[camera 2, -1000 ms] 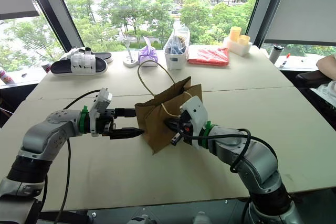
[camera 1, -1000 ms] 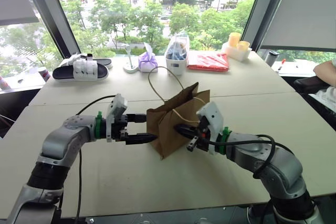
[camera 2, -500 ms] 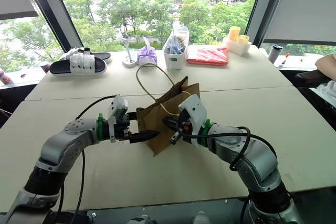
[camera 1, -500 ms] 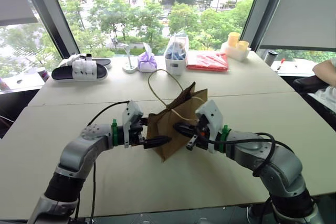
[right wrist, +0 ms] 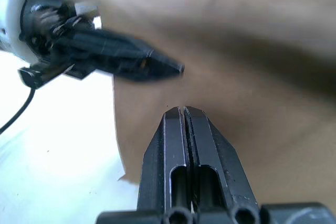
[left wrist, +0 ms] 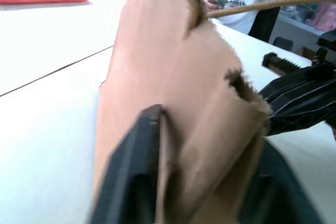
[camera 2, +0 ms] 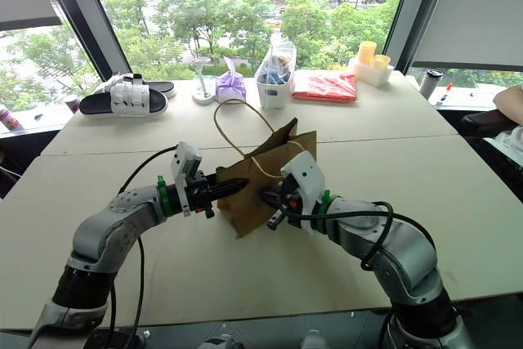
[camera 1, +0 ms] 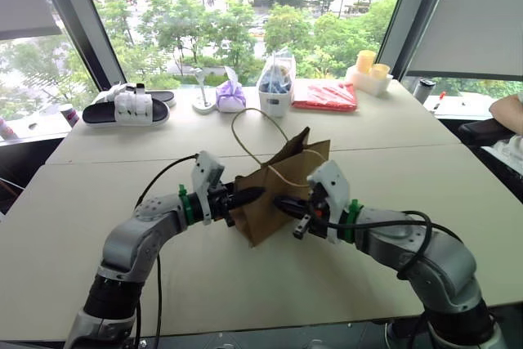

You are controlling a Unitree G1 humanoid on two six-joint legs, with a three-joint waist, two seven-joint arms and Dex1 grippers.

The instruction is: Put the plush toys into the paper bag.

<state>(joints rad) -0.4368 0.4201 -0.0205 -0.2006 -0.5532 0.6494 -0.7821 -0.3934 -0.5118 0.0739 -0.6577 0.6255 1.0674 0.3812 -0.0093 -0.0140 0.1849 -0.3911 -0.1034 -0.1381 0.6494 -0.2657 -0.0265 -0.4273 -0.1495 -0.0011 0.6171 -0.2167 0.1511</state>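
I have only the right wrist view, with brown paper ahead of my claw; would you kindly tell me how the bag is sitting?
Observer: The paper bag stands crumpled on the table, with one handle loop sticking up.
Operator: Thank you. What is the other claw gripping?
Observer: The left claw is closing on the bag's edge. The left wrist view shows the paper wall between its fingers.
Operator: And what lies beyond the bag?
Observer: A purple cloth bundle and a white tub sit along the table's far edge, well apart from the bag.
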